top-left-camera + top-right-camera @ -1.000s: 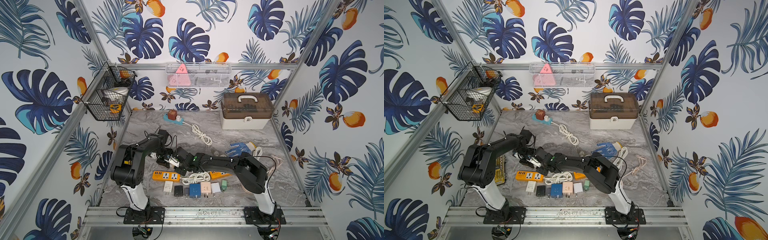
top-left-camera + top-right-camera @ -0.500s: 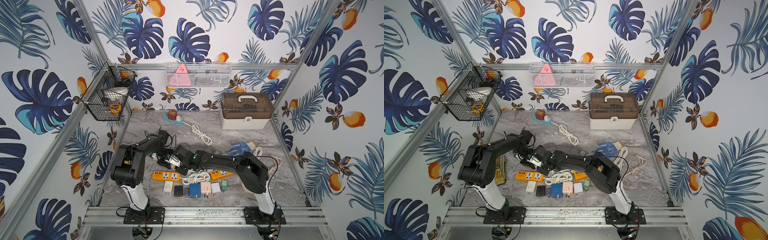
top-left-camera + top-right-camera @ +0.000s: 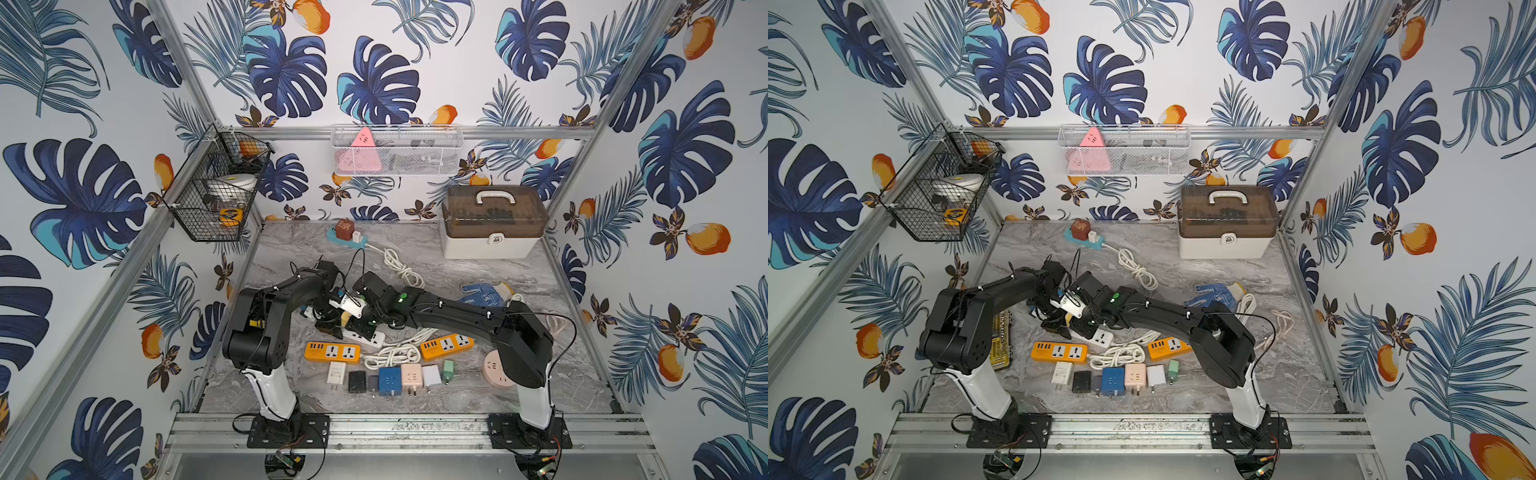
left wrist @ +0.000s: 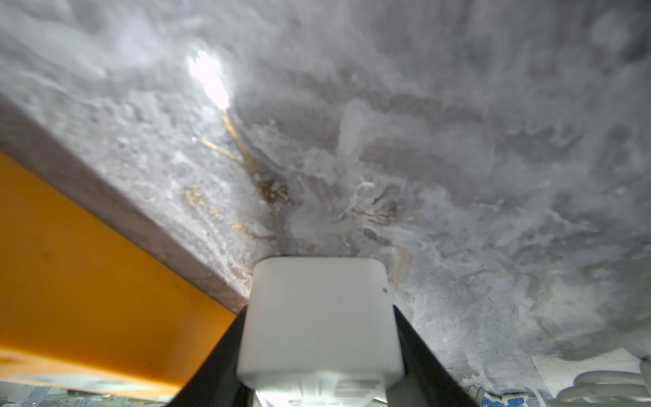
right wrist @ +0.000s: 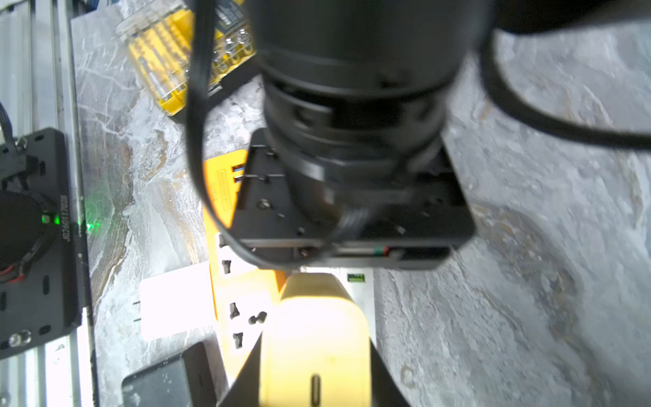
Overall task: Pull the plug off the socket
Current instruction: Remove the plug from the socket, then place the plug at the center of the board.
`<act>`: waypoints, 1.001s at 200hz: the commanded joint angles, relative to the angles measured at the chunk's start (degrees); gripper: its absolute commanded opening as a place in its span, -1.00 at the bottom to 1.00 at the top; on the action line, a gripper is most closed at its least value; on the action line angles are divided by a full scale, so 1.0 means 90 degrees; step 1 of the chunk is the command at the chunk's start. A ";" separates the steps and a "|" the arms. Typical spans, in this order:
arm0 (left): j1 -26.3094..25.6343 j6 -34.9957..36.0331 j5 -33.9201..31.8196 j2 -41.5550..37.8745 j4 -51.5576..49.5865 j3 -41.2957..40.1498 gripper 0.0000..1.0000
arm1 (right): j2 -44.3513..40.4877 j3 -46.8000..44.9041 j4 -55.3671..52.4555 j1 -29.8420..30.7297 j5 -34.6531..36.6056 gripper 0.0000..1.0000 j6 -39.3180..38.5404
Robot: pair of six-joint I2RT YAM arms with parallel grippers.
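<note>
Left tool [image 4: 318, 313] clamps the end of the white strip [image 4: 318, 338] to pin it on the bench [image 4: 458, 141], while right tool [image 5: 316, 338] grips the cream plug [image 5: 317, 356] pulled off and lifted above that strip.

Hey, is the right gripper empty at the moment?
No, in the right wrist view the right gripper is clamped on a pale yellow plug.

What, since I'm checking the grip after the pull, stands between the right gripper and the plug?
Nothing visible does: the right gripper has its jaws shut on the pale yellow plug. The left gripper, clamping the white power strip, sits close beyond it.
</note>
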 commanded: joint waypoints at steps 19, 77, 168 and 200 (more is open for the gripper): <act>0.0007 -0.0020 -0.0617 0.0021 0.0019 -0.0009 -1.00 | -0.1114 -0.0392 -0.1181 -0.0435 0.0524 -0.98 0.1717; 0.0015 0.0126 -0.0799 -0.0103 -0.0343 0.0170 -1.00 | -0.2993 -0.1860 -0.4858 -0.1824 0.1262 -1.00 0.4443; -0.0062 -0.0219 -0.0461 -0.0116 0.0061 -0.0137 -1.00 | -0.3083 -0.3629 -0.5035 -0.2459 -0.0524 -0.94 0.5066; -0.0183 -0.0294 -0.0359 -0.0070 0.0132 -0.0097 -1.00 | -0.2766 -0.3944 -0.4689 -0.2454 -0.1052 -0.89 0.5094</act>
